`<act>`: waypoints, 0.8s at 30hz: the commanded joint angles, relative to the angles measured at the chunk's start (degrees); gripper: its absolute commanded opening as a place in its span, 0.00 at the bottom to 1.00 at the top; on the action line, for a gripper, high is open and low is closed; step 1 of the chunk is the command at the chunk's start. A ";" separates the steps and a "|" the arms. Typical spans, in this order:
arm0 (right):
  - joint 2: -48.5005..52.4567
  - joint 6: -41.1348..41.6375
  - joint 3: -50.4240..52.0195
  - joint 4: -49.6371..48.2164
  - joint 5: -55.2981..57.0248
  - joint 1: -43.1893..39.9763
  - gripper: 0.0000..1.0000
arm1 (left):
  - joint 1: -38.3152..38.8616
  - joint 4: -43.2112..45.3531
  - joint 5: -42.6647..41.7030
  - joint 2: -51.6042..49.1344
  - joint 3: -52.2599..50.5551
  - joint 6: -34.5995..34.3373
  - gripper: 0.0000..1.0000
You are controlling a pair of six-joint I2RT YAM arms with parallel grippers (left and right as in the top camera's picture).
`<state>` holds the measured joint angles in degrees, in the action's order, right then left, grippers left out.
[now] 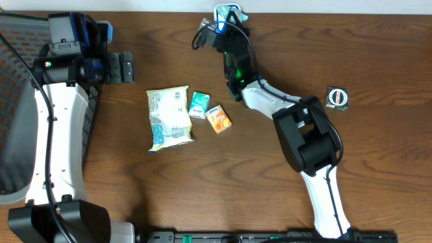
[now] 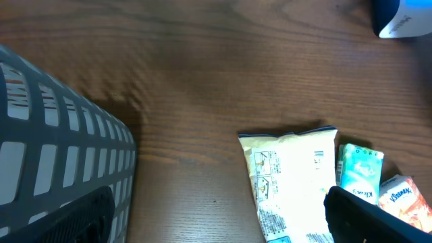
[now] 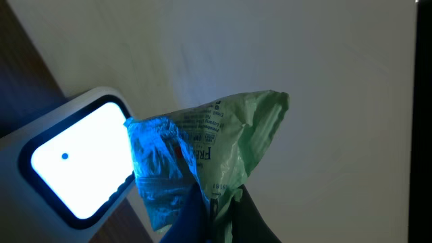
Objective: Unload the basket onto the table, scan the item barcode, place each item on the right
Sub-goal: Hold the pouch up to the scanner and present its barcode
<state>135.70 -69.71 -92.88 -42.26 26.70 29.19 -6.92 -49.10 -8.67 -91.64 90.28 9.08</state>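
Brown wooden table (image 1: pixel 378 169), glowing white scanner (image 3: pixel 74 165) at its far edge, right gripper (image 3: pixel 206 216) clenched on a crinkled green packet (image 3: pixel 233 138) just beside the scanner's lit window, left gripper (image 1: pixel 123 67) spread wide well left of the scanner, white snack bag (image 1: pixel 169 118) lying in front of the scanner.

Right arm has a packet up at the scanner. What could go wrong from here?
1. The packet is crumpled and folded in front of the lit scanner. Creases may hide or distort the barcode, so the read could fail.
2. The right fingers pinch it by one end only. The thin film could slip out, and since the scanner stands at the far edge of the table, a dropped packet might fall off.
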 commanded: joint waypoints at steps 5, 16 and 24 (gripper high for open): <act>-3.72 4.61 -0.42 -0.72 1.44 1.62 0.01 | 0.09 -0.15 0.31 -0.09 0.70 0.76 0.98; -18.05 26.38 -0.42 22.56 -7.50 1.44 0.01 | 0.09 -0.15 0.31 -0.09 0.70 0.76 0.98; -31.34 55.36 -0.42 48.11 -22.05 -1.22 0.01 | 0.09 -0.15 0.33 -0.09 0.70 0.76 0.98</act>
<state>108.86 -33.08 -92.86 1.50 11.14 29.85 -6.92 -49.12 -8.67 -91.64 90.28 9.06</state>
